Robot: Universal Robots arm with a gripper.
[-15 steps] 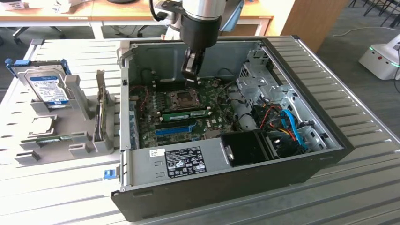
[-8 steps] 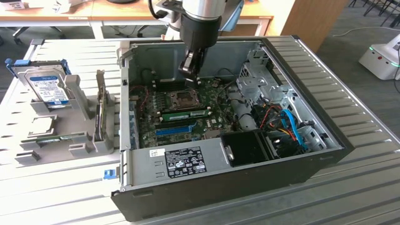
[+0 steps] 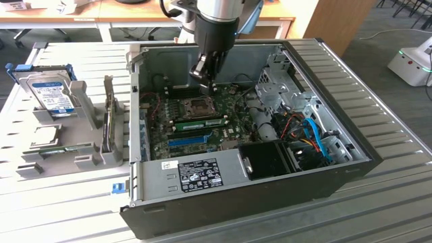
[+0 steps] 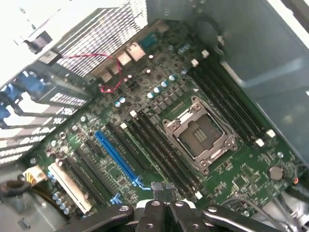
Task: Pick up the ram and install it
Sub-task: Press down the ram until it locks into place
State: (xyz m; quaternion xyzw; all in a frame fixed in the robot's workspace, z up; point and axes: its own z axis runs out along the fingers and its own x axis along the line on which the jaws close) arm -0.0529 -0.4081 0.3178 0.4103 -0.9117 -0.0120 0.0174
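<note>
A green ram stick (image 3: 202, 123) sits along a slot on the motherboard (image 3: 233, 132), just on the near side of the CPU socket (image 3: 200, 106). Another thin green stick (image 3: 59, 150) lies flat in the grey holder at the exterior view's left. My gripper (image 3: 204, 81) hangs inside the open PC case, above the board on the far side of the socket. In the wrist view its fingers (image 4: 145, 213) meet, shut, with nothing visible between them, and my gripper (image 4: 161, 193) looks down on the socket (image 4: 199, 133) and the dark memory slots (image 4: 161, 152).
The black PC case (image 3: 351, 172) lies open on a slatted metal table (image 3: 398, 202). A blue slot (image 4: 117, 153) runs beside the memory slots. The grey holder (image 3: 78, 101) carries a blue-labelled hard drive (image 3: 50, 93) and an upright board (image 3: 109, 119). Cables and a fan shroud (image 3: 270, 159) crowd the case's right.
</note>
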